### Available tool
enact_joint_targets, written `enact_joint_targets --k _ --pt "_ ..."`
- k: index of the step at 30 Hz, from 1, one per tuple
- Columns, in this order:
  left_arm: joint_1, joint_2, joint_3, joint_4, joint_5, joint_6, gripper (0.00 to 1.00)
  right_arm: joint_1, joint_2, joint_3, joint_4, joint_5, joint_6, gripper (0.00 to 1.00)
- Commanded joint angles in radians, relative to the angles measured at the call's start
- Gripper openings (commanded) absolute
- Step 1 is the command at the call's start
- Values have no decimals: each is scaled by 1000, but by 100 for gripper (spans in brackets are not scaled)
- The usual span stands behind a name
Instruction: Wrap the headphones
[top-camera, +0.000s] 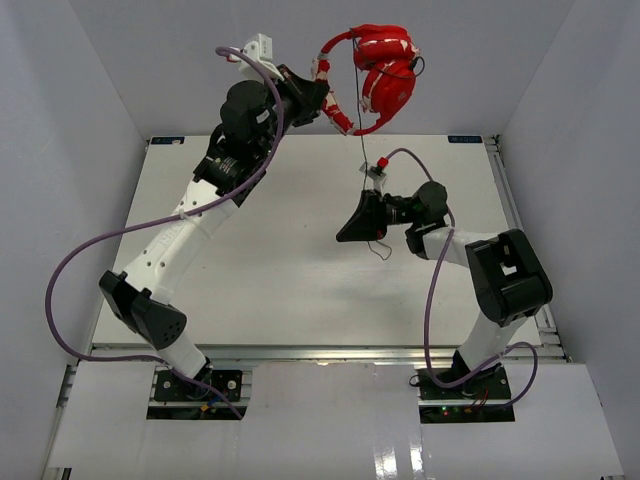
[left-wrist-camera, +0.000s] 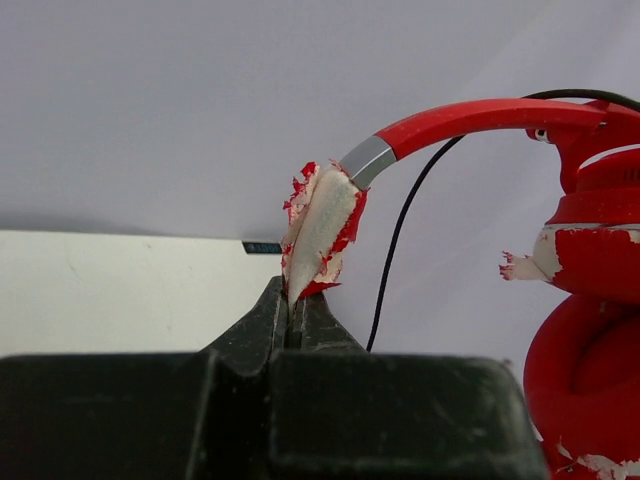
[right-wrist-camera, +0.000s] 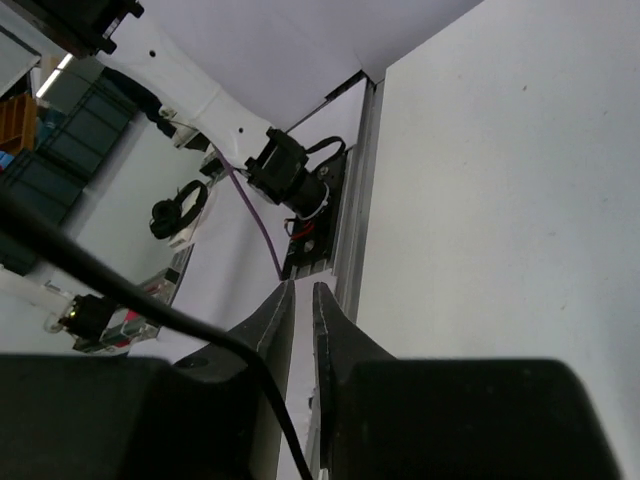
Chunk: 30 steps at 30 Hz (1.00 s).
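Your left gripper (left-wrist-camera: 294, 305) is clamped tight on the worn middle of the headband (left-wrist-camera: 470, 118), holding the headphones (top-camera: 385, 72) high above the far edge of the table (top-camera: 280, 250). Their black cable (top-camera: 361, 140) hangs straight down to your right gripper (right-wrist-camera: 303, 300). Its 2 fingers leave only a thin gap, and I cannot tell whether they pinch the cable.
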Motion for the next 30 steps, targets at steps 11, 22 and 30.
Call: enact_joint_targets --k 11,22,30 --pt "127 38 -164 -2 -290 279 0 203 -407 367 -1746 930 -1585 8" --pt "66 206 -226 -58 8 374 0 412 -285 525 -1918 1745 -2151 8" --pt "61 172 -423 -44 366 516 0 330 -306 465 -1874 1779 -2368 8"
